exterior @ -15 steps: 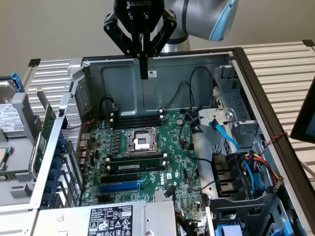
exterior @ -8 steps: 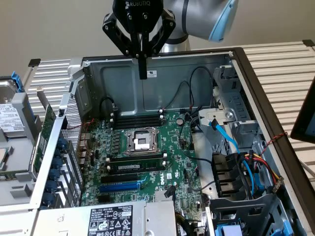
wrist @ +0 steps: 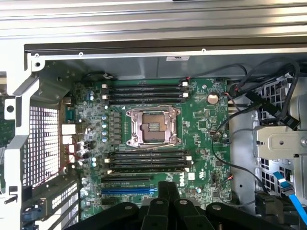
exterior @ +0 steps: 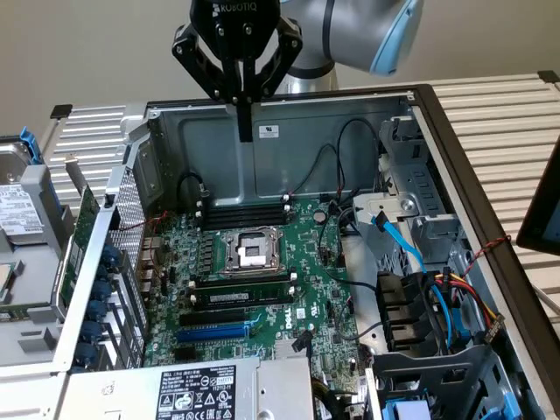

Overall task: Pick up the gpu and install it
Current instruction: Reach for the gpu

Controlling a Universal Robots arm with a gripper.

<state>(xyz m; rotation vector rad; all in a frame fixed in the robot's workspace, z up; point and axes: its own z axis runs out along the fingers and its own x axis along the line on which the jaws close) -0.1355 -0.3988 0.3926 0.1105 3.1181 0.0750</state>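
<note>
Hovering over the computer case's (exterior: pixel 297 157) far wall, the gripper (exterior: pixel 246 131) is seen empty, fingers pressed together. The gpu (exterior: pixel 79 245) is propped on edge outside the case, at the exterior view's left, long axis near-to-far.

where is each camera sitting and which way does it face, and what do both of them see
Exterior view: off the arm, raised beside the open computer case, looking down at a slant onto the motherboard; the arm and its gripper, jaws shut, hang over the case's far wall.
Wrist view: on the wrist, above the case, looking almost straight down onto the motherboard; the gripper shows in it.
Shared: the motherboard, the CPU socket, the blue slot and the blue cable.
</note>
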